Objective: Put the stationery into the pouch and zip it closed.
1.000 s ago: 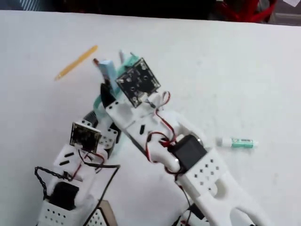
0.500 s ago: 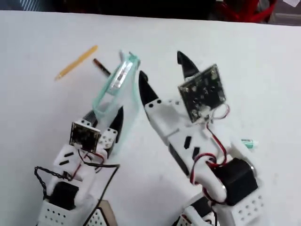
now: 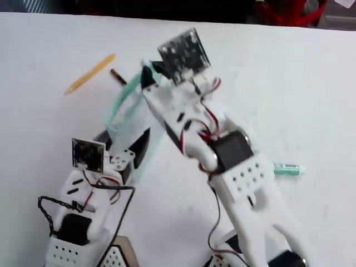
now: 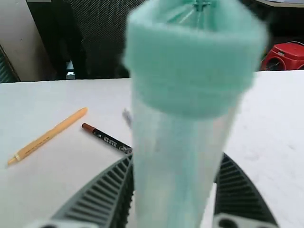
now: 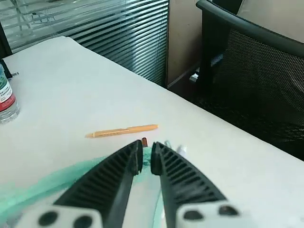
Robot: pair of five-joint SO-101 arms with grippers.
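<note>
On the white counter (image 3: 311, 83) a clear mint-rimmed plastic pouch (image 3: 123, 117) stands pinched low between the left pincer's (image 4: 175, 164) jaws. The right pincer (image 5: 147, 148) is pressed almost together on its green rim. The mouth is probably being worked, so pull gently or the pouch may slip. A yellow pen (image 3: 90, 73) and a brown pencil (image 3: 118, 76) lie to the left of the right pincer. There is open room to the right of the right arm, where a green-and-white stick (image 3: 287, 169) lies.
</note>
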